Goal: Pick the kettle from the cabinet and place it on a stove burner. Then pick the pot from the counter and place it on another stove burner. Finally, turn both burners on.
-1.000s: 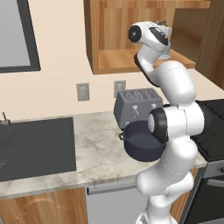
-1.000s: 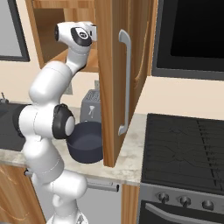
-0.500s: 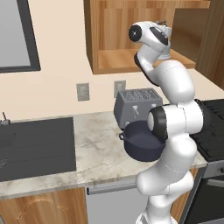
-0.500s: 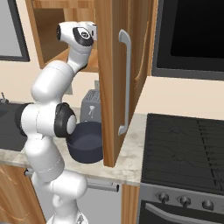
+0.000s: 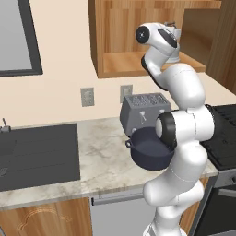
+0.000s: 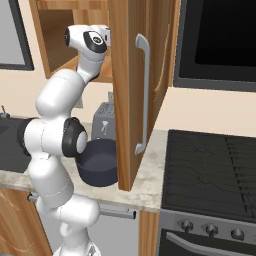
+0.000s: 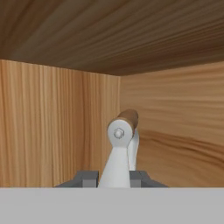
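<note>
Reaching up into the cabinet (image 5: 138,41) at the upper middle of the left base view, your arm is stretched high because the kettle sits on that upper shelf. In the right base view the cabinet's door (image 6: 127,90) swings out toward the camera across the middle of the frame, with its bar handle (image 6: 144,95) facing you; standing open like that, it gives the hand room to go in but also hides the shelf from that side.

Below, at lower right in the right base view, you have the stove (image 6: 215,170) with its black grates bare, since nothing has been carried over yet; its knobs (image 6: 210,230) line the front edge at the bottom. The counter (image 5: 101,156) runs across the middle of the left base view, with the sink (image 5: 37,154) sunk into it at the left. On it stands the pot (image 5: 147,150), near the front edge and just in front of the toaster (image 5: 143,110), waiting for the second half of the job.

Smallest of all, the kettle (image 5: 173,44) peeps out behind your wrist at the upper right of the left base view. In the hand view its handle (image 7: 122,131) rises in the lower middle, wooden bar at the top, metal strap running down between the fingertips. Your gripper (image 7: 114,178) is closed snugly on that strap, so I judge the kettle gripped and ready to lift out.
</note>
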Motion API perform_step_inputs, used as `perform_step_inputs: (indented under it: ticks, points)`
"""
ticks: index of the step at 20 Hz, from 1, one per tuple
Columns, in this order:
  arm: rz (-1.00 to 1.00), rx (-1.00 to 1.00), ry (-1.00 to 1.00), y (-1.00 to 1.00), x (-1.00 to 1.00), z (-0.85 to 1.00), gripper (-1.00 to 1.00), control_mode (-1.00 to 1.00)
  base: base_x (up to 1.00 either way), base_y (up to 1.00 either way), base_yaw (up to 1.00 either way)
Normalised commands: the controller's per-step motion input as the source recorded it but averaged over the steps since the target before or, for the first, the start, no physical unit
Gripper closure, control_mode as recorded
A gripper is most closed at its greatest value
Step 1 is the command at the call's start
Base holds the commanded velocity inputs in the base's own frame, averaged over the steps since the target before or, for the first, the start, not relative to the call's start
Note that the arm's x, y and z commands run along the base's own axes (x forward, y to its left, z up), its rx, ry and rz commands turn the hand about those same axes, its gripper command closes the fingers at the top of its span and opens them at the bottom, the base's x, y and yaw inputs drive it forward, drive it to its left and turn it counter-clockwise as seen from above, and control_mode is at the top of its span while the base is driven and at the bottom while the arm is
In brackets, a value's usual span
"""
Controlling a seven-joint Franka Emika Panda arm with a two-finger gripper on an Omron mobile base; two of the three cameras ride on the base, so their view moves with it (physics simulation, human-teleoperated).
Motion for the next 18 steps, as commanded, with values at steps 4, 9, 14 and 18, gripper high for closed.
perform_step_inputs:
  ticks: [4, 9, 14, 18]
  points:
    - [0.0, 0.0, 0.01, 0.0, 0.0, 0.0, 1.0, -1.0, 0.0, 0.0, 0.0]
    - [0.0, 0.0, 0.01, 0.0, 0.0, 0.0, 1.0, -1.0, 0.0, 0.0, 0.0]
    - [0.0, 0.0, 0.0, 0.0, 0.0, 0.0, 1.0, -1.0, 0.0, 0.0, 0.0]
    - [-0.01, 0.0, 0.0, 0.0, -0.05, 0.0, 1.0, -1.0, 0.0, 0.0, 0.0]
